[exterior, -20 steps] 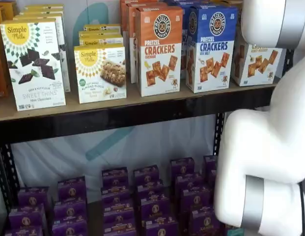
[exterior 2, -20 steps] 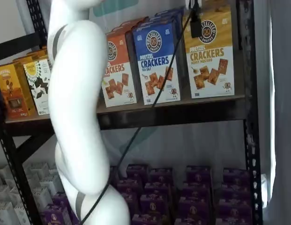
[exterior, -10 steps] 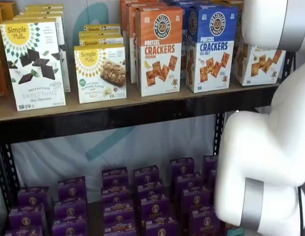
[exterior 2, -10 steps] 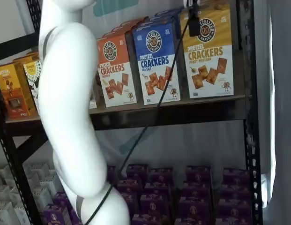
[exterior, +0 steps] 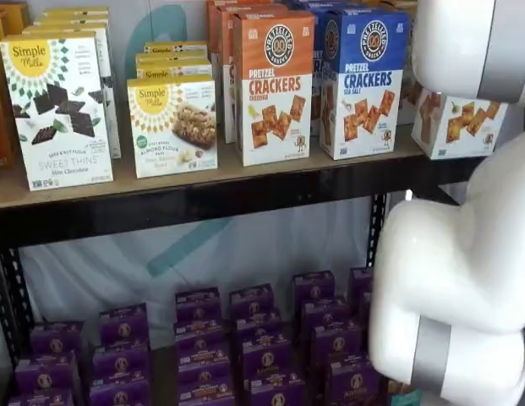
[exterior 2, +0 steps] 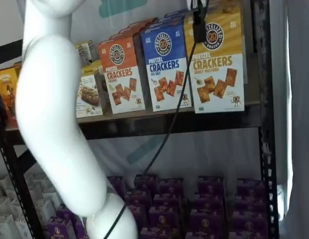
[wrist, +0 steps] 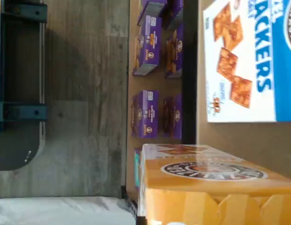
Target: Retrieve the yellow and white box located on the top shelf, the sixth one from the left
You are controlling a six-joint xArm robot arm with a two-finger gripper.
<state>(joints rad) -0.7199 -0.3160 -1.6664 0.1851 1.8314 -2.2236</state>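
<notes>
The yellow and white box (exterior 2: 217, 62) stands at the right end of the top shelf (exterior 2: 159, 124), pulled forward so its base overhangs the black front rail. In a shelf view only its white lower part with crackers (exterior: 462, 125) shows below the arm. My gripper (exterior 2: 199, 29) hangs from above with a black finger on the box's front face near the round logo, shut on the box. The wrist view shows the box's yellow upper end and logo (wrist: 206, 183) close up.
A blue Pretzel Crackers box (exterior 2: 166, 67) and an orange one (exterior 2: 120, 74) stand just left of it. Simple Mills boxes (exterior: 59, 110) stand further left. Purple boxes (exterior: 245, 347) fill the lower level. My white arm (exterior: 465, 279) blocks the right side, and a black upright (exterior 2: 263, 99) stands there.
The yellow and white box has slid forward out of its row, past the shelf's front rail, with the gripper on it. The arm is still at the shelf.
</notes>
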